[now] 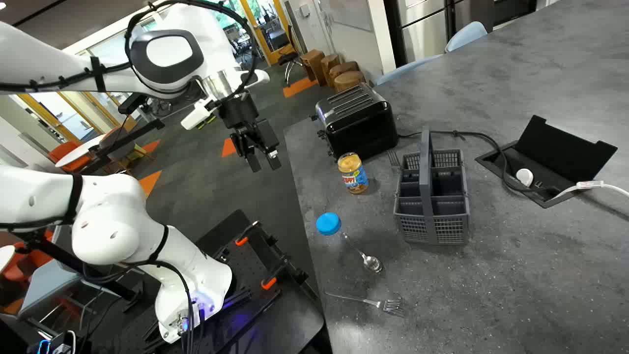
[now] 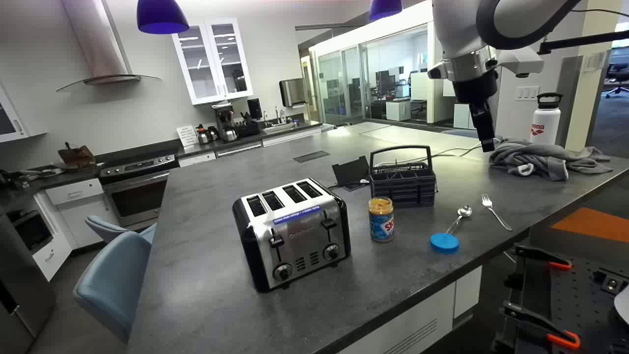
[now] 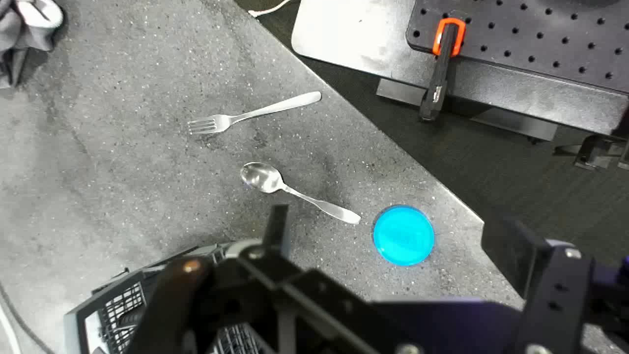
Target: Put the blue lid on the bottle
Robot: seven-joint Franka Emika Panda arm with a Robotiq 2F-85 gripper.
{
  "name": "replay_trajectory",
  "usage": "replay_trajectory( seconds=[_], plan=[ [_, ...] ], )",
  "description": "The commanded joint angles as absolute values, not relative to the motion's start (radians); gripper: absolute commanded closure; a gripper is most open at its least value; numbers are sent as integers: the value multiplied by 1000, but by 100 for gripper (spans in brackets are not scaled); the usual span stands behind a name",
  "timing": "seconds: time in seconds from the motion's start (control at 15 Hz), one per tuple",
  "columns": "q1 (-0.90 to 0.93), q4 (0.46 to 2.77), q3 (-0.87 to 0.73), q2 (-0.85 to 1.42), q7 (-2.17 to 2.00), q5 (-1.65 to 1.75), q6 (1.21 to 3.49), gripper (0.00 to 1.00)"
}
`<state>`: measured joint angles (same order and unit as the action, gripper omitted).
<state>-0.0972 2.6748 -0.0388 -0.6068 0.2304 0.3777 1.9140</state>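
The blue lid (image 1: pixel 328 223) lies flat on the grey table near its edge; it also shows in an exterior view (image 2: pixel 444 243) and in the wrist view (image 3: pixel 404 235). The bottle (image 1: pixel 353 173), a short jar with an orange-yellow top and blue label, stands upright and uncapped between toaster and lid; it also shows in an exterior view (image 2: pixel 381 220). It is out of the wrist view. My gripper (image 1: pixel 264 162) is open and empty, high above the table; it also shows in an exterior view (image 2: pixel 487 146). In the wrist view the lid appears between its spread fingers (image 3: pixel 388 219).
A spoon (image 3: pixel 334 210) lies with its handle close to the lid. A fork (image 3: pixel 275 107) lies beyond it. A dark cutlery basket (image 1: pixel 432 206) and a toaster (image 2: pixel 295 236) stand near the bottle. A grey towel (image 2: pixel 550 157) and white flask (image 2: pixel 544 123) are farther off.
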Motion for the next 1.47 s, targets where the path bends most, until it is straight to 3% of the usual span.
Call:
replay_trajectory(
  seconds=[0.0,0.4,0.87,1.4],
  plan=[
    [-80,2673,-54,-607,223,385,1909,0],
    [-83,2684,-62,-606,216,380,1929,0],
    [-109,2865,-116,-674,150,363,2200,0],
    [-155,2801,-112,-506,40,337,2422,0]
  ],
)
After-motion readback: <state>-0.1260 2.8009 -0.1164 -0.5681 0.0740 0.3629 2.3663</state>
